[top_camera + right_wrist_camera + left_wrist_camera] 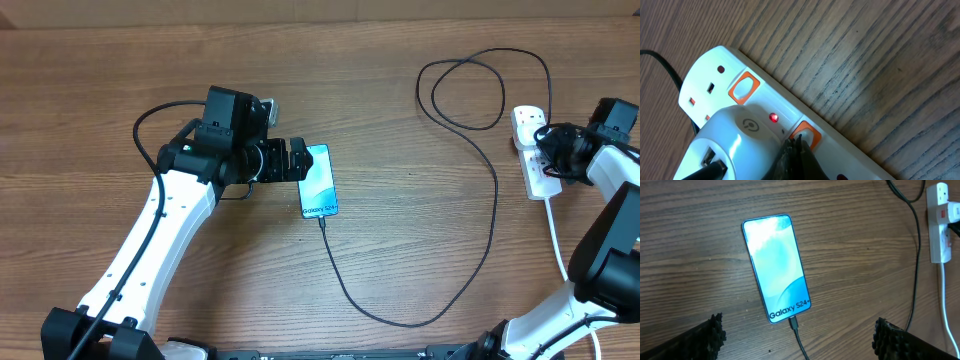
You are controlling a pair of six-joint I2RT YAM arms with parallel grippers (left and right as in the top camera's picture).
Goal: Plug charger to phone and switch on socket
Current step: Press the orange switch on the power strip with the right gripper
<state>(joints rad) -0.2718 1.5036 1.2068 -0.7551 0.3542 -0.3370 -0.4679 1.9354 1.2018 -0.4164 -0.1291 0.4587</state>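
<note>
Phone (pixel 320 182) plugged in, socket (pixel 524 122) lit.
Left gripper (pixel 295 160) spread wide beside the phone mid-table; charger (pixel 495 200) tip in its bottom edge, cable looping right to the socket (red lamp (pixel 773 118) on), right gripper (pixel 796 150) pressed together on an orange switch (pixel 807 134).

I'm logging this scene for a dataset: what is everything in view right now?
phone: one, light blue screen and dark rim, flat on the table, centre-left.
charger: one, thin black cable, tip in the phone's bottom end, looping right toward the socket.
socket: one, white strip with orange-red switches, far right.
red light: one, lit, on the socket.
white plug: one, seated in the socket.
white cord: one, thick, leaving the socket toward the near edge.
table: one, brown wood.
left gripper: one, black, open, at the phone's left side.
right gripper: one, black, shut, tip at a socket switch.
</note>
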